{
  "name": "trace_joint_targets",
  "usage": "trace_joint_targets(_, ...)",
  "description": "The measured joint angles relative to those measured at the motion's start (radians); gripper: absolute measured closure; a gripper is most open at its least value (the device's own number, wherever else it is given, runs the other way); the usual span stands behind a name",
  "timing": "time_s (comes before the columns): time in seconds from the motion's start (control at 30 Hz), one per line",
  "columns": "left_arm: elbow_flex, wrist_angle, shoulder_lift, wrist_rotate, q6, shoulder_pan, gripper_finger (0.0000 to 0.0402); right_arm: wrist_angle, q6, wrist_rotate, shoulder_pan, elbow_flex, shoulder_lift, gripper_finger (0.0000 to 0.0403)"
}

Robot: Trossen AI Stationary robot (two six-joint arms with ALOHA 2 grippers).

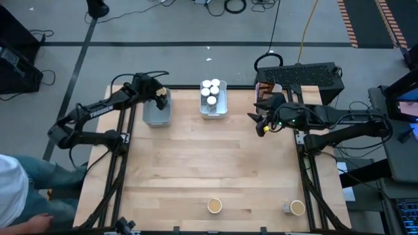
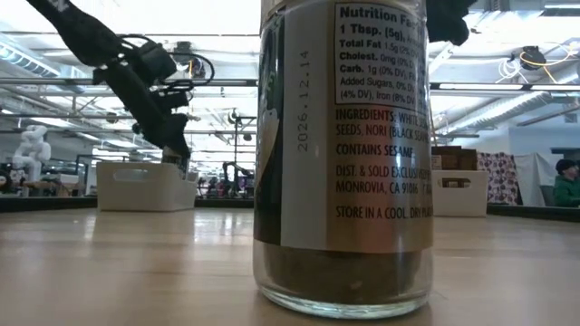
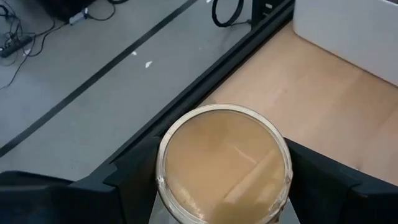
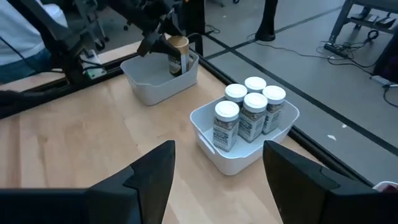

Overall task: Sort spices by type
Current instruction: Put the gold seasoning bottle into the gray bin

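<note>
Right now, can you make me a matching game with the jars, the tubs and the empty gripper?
Things:
1 jars
2 tub at grey tray
3 loose tub
4 right gripper

Where or how:
A open, empty
B in white tray
C on bare table
D held in left gripper

Pairs: 1-B, 2-D, 3-C, 4-A

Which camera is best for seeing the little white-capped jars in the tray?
The right wrist view: the white-capped jars stand in their white tray with caps and labels showing, seen between the right claw's open fingers. The high view shows only small caps. The left wrist view misses them; in the low view I cannot tell.
</note>
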Motion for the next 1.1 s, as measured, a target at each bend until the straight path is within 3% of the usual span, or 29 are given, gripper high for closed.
trace_joint_targets(0.63, 0.001, 0.093, 0.107, 0.025, 0.005, 0.018, 0.0113, -0.002, -0.035, -0.003, -0.12, -0.039, -0.094, 0.0177)
trace_joint_targets(0.87, 0.001, 0.081, 0.107, 0.024, 0.006, 0.018, 0.0081, -0.002, -0.042, -0.003, -0.127, -0.039, -0.094, 0.0177)
trace_joint_targets(1.1, 0.001, 0.078, 0.106, 0.023, 0.003, 0.018, 0.0074, -0.002, -0.034, -0.008, -0.127, -0.039, -0.094, 0.0177)
